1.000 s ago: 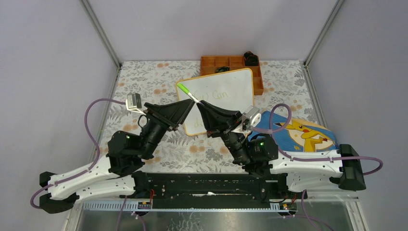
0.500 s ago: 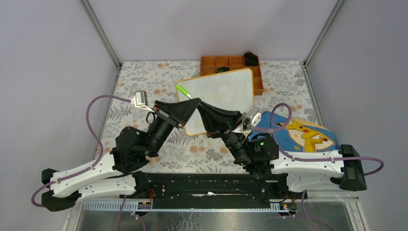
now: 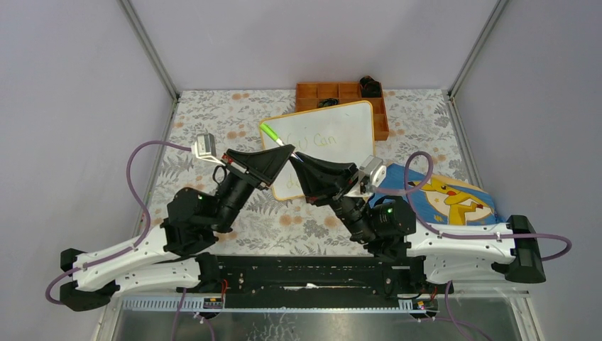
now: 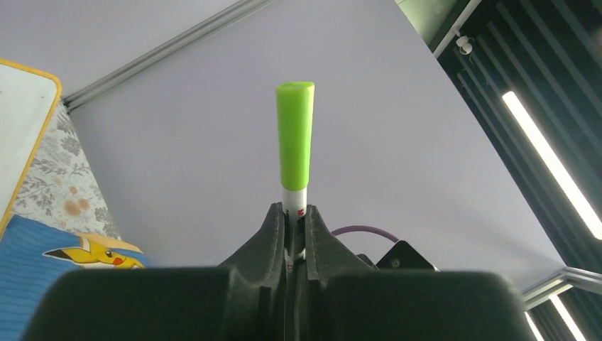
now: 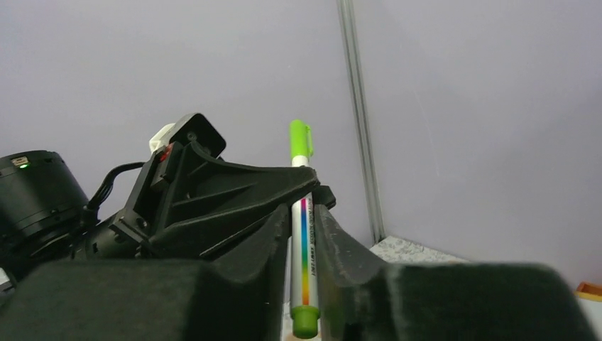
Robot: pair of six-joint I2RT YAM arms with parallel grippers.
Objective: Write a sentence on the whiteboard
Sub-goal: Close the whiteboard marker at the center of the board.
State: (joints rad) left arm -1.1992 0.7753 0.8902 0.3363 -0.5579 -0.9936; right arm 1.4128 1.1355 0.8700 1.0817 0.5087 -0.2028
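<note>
Seen from above, the left end effector (image 3: 284, 153) and right end effector (image 3: 297, 158) were both clamped on one green marker (image 3: 270, 133) over the left side of the single whiteboard (image 3: 348, 121). The whiteboard lay askew on the floral bench (image 3: 206, 121), just beside one orange tray (image 3: 341, 91). The sentence (image 3: 323, 140) showed faintly, partly hidden by the arms. In the left wrist view, the fingers were pressed on the white barrel below the green cap. In the right wrist view, the rainbow-striped barrel was pinched between two fingers.
</note>
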